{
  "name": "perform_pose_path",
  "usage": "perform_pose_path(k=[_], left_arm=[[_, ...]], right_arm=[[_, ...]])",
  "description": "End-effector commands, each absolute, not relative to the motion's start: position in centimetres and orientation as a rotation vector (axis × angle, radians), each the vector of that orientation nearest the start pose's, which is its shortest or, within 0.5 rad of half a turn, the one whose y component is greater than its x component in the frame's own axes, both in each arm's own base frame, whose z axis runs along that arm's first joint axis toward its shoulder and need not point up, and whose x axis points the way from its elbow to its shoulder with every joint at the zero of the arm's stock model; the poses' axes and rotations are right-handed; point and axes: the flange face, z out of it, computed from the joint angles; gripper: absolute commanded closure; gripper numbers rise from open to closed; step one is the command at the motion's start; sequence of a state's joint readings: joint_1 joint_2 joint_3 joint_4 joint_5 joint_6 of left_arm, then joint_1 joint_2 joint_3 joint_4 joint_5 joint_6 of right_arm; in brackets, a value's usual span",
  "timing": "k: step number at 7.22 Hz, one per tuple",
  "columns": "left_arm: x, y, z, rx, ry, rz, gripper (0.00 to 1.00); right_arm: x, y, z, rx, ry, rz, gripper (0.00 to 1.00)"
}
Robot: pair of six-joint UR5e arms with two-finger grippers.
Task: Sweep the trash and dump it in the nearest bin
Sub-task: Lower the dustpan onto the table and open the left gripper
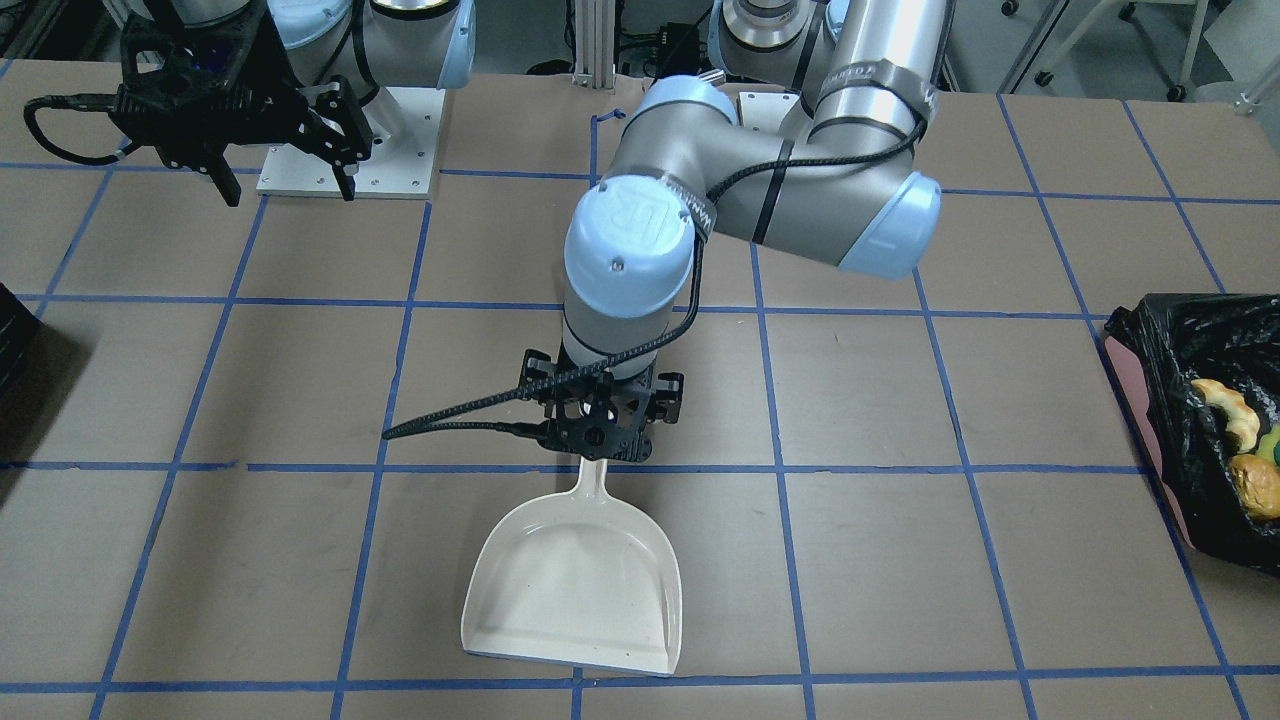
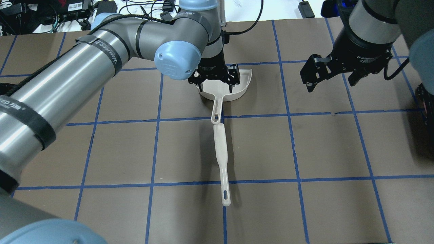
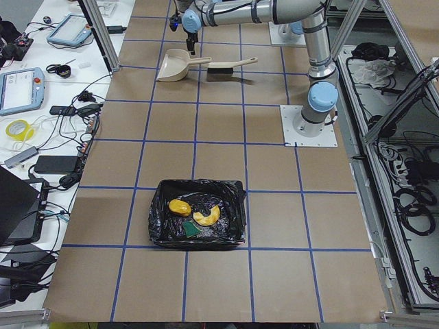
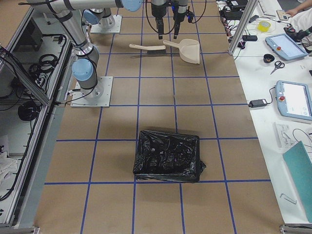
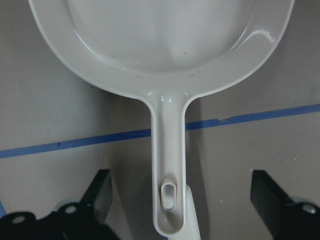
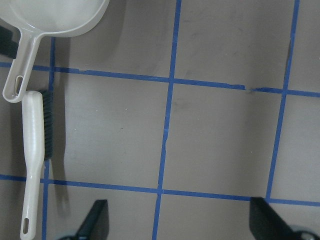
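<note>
The trash lies inside the bin [image 1: 1180, 340], which has pinkish-red sides and a black bag: an orange-brown lump [image 1: 1255, 485], a pale yellow curved piece [image 1: 1235, 405] and a yellow-and-green wedge [image 3: 191, 230]. The bin also shows in the exterior left view [image 3: 199, 188]. The white dustpan [image 1: 575, 590] lies flat and empty on the table. My left gripper [image 2: 215, 81] is open and hovers over the dustpan's handle [image 5: 167, 150], its fingers [image 5: 100, 195] wide on either side and not touching. My right gripper [image 2: 330, 83] is open and empty above bare table.
A white hand brush [image 2: 222, 152] lies on the table, end to end with the dustpan handle; it also shows in the right wrist view [image 6: 32, 150]. A second dark bag-lined container [image 4: 168, 156] stands at the robot's right end of the table. Blue tape lines grid the brown table.
</note>
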State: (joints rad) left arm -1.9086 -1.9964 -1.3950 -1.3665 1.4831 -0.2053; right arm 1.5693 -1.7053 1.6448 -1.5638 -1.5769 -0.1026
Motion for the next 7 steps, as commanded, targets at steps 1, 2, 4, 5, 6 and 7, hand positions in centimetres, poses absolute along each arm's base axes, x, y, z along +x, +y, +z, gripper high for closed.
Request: perform_pose_path(k=[1,2,4,5,6,7], left_arm=[[-33.0,-51.5,41.7,0.212,3.191,0.130,0.00],[-32.0,-49.0,44.8,0.210,3.190,0.117,0.00],[-30.1,-43.7,47.8,0.154,3.173,0.201,0.00],[-29.2,-41.5,46.9,0.129,3.141,0.315,0.02],[-28.1,-39.5,45.6,0.120,3.089,0.351,0.06],[-27.3,-38.2,46.0,0.119,3.089,0.327,0.06]], right_arm=[[13.2,-44.0,51.2,-0.159,3.145,-0.082,0.00],[13.2,-44.0,51.2,-0.159,3.147,-0.084,0.00],[13.2,-44.0,51.3,-0.157,3.147,-0.086,0.00],[13.2,-44.1,51.3,-0.157,3.146,-0.094,0.00],[13.2,-44.1,51.3,-0.157,3.147,-0.096,0.00],[13.2,-44.1,51.3,-0.157,3.147,-0.096,0.00]])
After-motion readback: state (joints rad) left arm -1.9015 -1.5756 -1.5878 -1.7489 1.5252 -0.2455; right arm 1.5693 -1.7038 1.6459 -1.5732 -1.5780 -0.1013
